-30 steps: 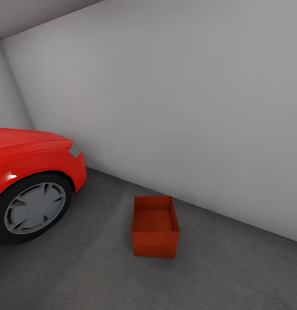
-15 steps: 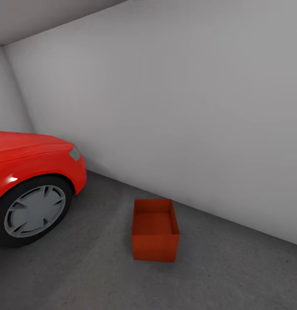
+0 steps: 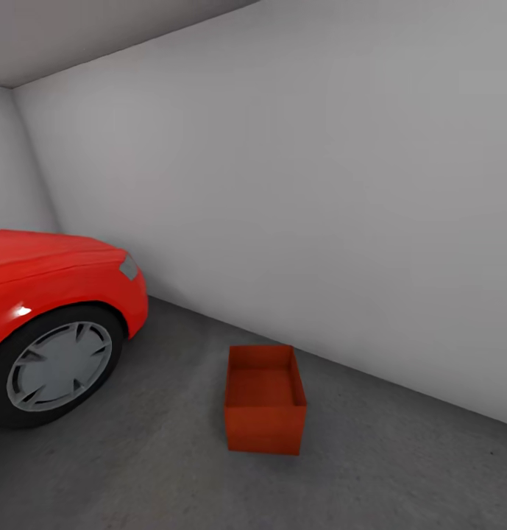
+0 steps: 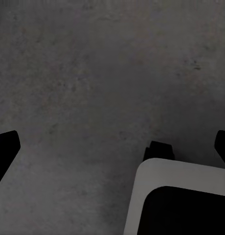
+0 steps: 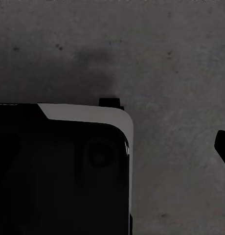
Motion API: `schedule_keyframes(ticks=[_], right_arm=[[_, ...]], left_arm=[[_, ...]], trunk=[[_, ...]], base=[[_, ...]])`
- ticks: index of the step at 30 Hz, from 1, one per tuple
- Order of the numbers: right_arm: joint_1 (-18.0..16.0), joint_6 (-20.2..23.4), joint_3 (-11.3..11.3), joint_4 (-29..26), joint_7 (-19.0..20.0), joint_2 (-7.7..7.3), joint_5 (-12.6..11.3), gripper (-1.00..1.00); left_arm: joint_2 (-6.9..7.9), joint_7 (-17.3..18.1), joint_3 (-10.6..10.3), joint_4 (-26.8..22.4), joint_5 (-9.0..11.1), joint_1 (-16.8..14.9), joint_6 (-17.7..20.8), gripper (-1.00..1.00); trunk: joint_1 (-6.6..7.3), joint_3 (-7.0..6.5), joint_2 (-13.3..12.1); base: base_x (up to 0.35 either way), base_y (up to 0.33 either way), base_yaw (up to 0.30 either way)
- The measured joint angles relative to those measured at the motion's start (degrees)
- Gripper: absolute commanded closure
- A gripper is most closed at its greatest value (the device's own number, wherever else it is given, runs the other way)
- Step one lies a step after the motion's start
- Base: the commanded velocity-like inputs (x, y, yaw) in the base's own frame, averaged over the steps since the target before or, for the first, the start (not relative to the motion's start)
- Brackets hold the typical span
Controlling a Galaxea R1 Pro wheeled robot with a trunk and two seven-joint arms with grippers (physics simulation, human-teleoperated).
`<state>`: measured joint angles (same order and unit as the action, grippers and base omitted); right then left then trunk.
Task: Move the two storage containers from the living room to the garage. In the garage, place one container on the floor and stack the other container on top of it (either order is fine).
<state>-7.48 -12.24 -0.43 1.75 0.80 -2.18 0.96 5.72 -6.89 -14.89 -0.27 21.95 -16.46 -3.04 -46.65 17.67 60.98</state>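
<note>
One storage container [image 3: 265, 401] sat open-topped on the garage floor [image 3: 400, 471], near the white wall [image 3: 319, 184] and well apart from the red car [image 3: 54, 294], away from both sets of fingers. The left fingers [image 4: 7, 147] were spread wide over bare concrete, empty; the right fingers [image 5: 223, 147] showed one tip, so I couldn't tell their spread. Fetching the second box seemed next; leaving clear approach room around this one would help stacking.

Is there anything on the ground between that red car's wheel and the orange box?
No. In the head view, only bare grey floor lies between the car's wheel and the storage container.
</note>
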Motion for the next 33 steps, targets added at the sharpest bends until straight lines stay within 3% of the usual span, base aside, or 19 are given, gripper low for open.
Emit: schedule_keyframes(ticks=[33], right_arm=[[0.0, -0.03, 0.0, 0.0, 0.0, 0.0, 0.0, -1.0]], left_arm=[[0.0, 0.0, 0.0, 0.0, 0.0, 0.03, 0.0, -1.0]], trunk=[[0.0, -3.05, 0.0]], base=[[0.0, 0.0, 0.0]])
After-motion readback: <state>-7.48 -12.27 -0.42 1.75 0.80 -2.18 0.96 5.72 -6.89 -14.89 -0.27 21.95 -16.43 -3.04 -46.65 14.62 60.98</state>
